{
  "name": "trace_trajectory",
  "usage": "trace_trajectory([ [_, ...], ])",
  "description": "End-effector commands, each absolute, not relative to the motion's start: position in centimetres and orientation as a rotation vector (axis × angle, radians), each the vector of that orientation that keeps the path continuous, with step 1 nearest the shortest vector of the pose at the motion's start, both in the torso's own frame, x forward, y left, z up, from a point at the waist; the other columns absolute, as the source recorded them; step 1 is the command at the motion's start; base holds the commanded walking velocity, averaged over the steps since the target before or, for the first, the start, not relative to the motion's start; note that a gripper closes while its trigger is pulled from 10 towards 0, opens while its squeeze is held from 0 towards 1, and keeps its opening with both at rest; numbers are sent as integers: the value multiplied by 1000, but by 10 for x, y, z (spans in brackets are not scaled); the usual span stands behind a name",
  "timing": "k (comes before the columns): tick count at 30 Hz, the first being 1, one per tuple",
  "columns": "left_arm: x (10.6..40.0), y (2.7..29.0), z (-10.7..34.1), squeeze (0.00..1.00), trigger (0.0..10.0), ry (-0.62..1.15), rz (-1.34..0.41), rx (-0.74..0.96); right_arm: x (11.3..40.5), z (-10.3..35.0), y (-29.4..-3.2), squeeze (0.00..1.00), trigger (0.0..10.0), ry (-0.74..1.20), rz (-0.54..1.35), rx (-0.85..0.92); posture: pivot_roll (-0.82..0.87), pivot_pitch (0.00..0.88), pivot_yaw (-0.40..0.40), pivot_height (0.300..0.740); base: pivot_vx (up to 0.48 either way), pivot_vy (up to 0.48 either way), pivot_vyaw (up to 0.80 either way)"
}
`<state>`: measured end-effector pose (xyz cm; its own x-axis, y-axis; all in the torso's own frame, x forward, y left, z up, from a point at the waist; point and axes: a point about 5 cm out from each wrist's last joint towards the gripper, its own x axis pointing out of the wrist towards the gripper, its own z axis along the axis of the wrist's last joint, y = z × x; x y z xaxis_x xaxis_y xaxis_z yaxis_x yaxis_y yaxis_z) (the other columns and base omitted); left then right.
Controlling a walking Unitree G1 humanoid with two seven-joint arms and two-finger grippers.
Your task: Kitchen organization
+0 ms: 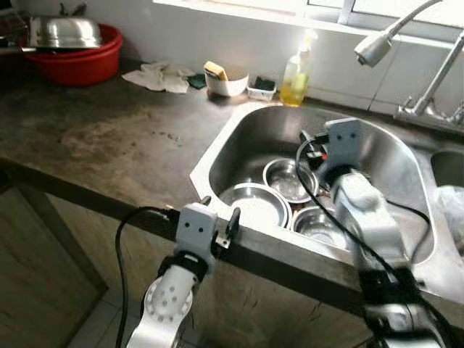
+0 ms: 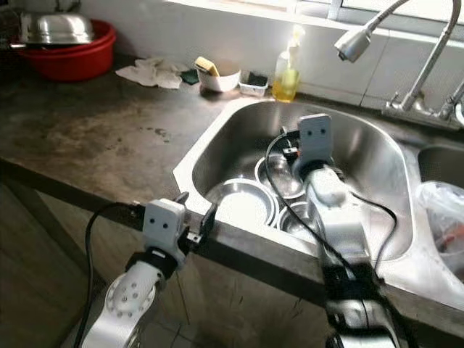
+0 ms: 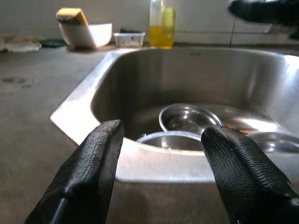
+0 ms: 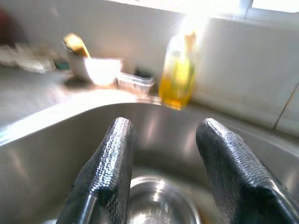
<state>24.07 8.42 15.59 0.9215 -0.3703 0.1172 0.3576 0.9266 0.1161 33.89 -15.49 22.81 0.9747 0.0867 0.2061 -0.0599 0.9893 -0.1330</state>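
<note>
**Over the sink: both grippers spread, bowls lying in the basin**

At the far left of the dark countertop point(image 1: 109, 138) sits a red basin point(image 1: 76, 61) with a steel lid point(image 1: 64, 31) resting in it. Next along the back wall lie a crumpled white cloth point(image 1: 159, 76), a white bowl point(image 1: 226, 83) holding a yellow sponge point(image 1: 214, 70), a small clear tray point(image 1: 261, 90), and a bottle of yellow dish soap point(image 1: 296, 80).

Near the counter's front edge, the left gripper point(image 3: 161, 140) hangs just before the rim of the steel sink point(image 1: 217, 156), its fingers point(image 3: 93, 163) released and apart, holding nothing.

Inside the sink rest three steel bowls: a large one point(image 1: 254, 203) nearest the front wall, a smaller one point(image 1: 286, 177) behind it, and another point(image 1: 319, 225) beside them, partly hidden by the right arm.

The right gripper point(image 4: 163, 158) is held level over the basin above the smaller bowl, fingers point(image 4: 110, 168) spread wide and empty.

Further right, a faucet point(image 1: 391, 36) arches over the sink, and a clear plastic bag point(image 1: 451, 210) lies at the edge.
</note>
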Motion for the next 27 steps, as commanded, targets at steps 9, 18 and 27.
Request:
trace_trajectory([
  [9, 243, 82, 155, 0, 10000, -159, -463, 124, 283, 223, -148, 0, 10000, -317, 139, -170, 89, 3, -45, 740, 0, 0, 0],
  [18, 247, 84, 157, 0, 10000, -176, -439, 114, 257, 204, -147, 0, 10000, -266, 142, -118, 85, 0, -31, 740, 0, 0, 0],
  [27, 246, 83, 153, 0, 10000, -170, -444, 118, 248, 195, -142, 0, 10000, -211, 88, -58, 88, 0, -32, 740, 0, 0, 0],
])
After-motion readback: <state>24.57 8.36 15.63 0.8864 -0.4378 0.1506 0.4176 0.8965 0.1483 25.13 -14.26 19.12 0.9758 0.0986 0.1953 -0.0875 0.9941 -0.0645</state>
